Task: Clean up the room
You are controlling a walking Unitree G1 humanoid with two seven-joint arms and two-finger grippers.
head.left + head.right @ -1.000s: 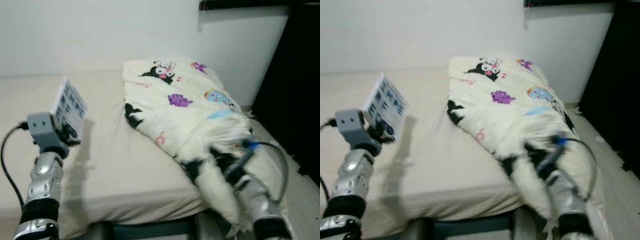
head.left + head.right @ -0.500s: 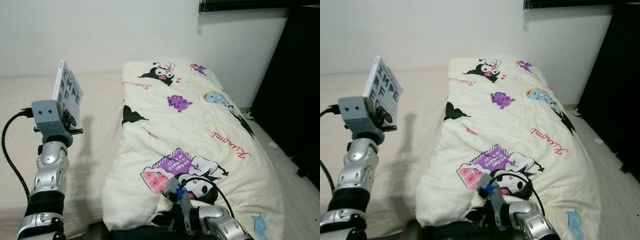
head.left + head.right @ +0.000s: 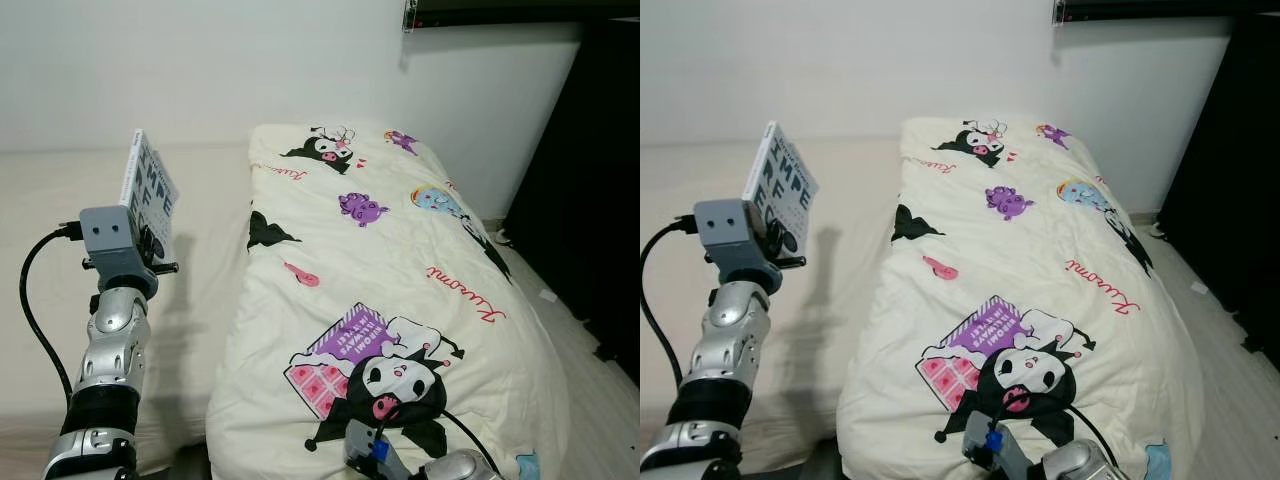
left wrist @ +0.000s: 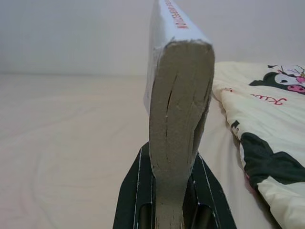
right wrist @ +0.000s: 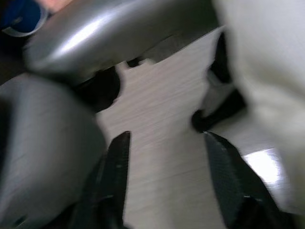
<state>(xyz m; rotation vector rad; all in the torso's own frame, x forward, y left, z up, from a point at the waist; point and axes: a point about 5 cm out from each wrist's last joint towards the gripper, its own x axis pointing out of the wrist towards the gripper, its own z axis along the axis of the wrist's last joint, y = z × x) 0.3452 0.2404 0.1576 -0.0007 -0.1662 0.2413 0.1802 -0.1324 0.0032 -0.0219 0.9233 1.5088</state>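
A white book (image 3: 150,192) with big dark letters stands upright in my left gripper (image 3: 152,243), raised over the left half of the beige mattress (image 3: 50,210). The left wrist view looks along the book's page edge (image 4: 178,119), clamped between the black fingers (image 4: 138,191). A cream cartoon-print blanket (image 3: 390,270) lies spread flat over the right half of the bed. My right arm (image 3: 400,462) is low at the foot of the bed. In the blurred right wrist view, the right gripper (image 5: 167,143) is open over wood floor (image 5: 162,109), nothing between its fingers.
A white wall (image 3: 200,70) runs behind the bed. A dark tall surface (image 3: 590,180) stands at the right, with a strip of floor (image 3: 605,400) between it and the bed. Silver parts of my own body (image 5: 71,33) crowd the right wrist view.
The blanket, bunched and in motion a second ago, now lies flat down the bed. My right arm has dropped below the bed's foot. The book stays held in the left gripper.
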